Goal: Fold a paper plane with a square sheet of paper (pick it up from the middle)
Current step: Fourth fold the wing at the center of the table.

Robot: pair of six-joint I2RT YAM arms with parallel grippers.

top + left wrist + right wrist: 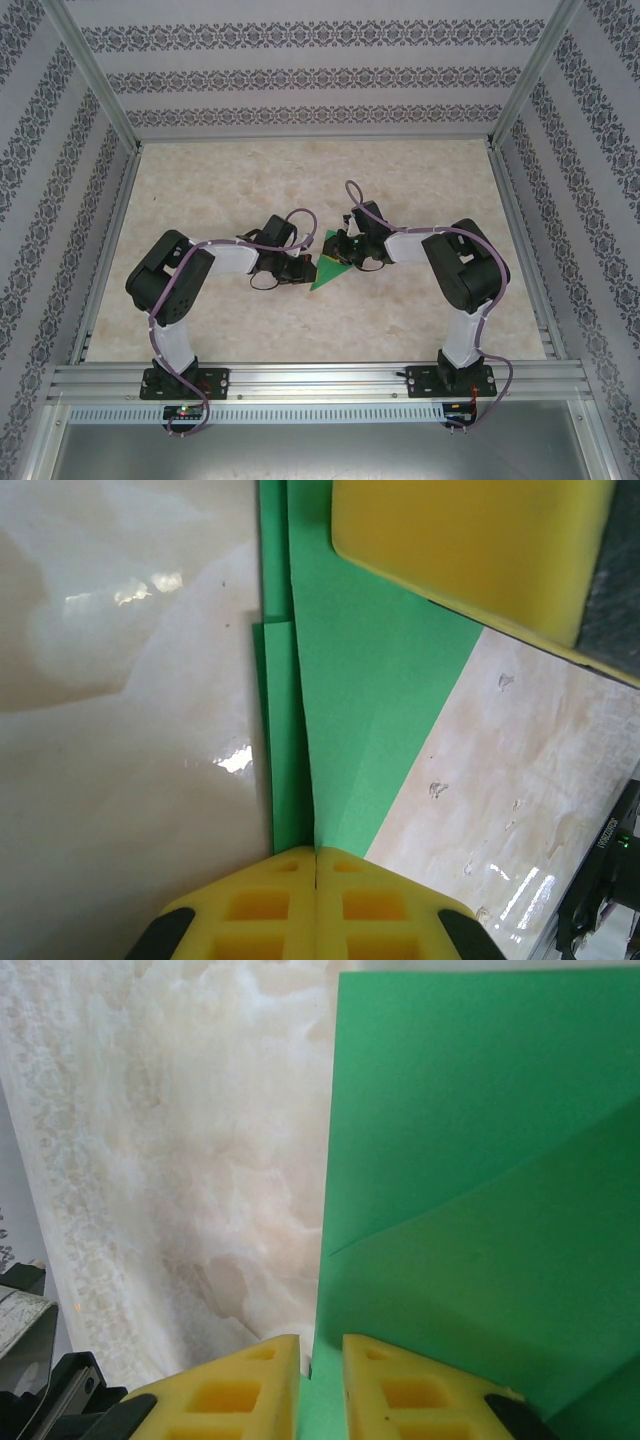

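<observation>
The green sheet of paper [328, 270] lies at the table's middle, folded into a pointed triangle with layered flaps; this folded sheet is all there is of the paper plane. My left gripper [308, 268] sits at its left side. In the left wrist view the left gripper [316, 855] is shut, its jaws pinching a raised crease of the paper [370, 700]. My right gripper [345, 255] is at the paper's upper right edge. In the right wrist view the right gripper [321, 1345] stands narrowly open, with the paper [480, 1160] edge running into the gap.
A yellow finger of the right gripper [470, 550] hangs over the paper's far end, close to the left gripper. The marble-patterned table [420, 180] is walled by patterned panels and an aluminium frame [320, 378] at the near edge.
</observation>
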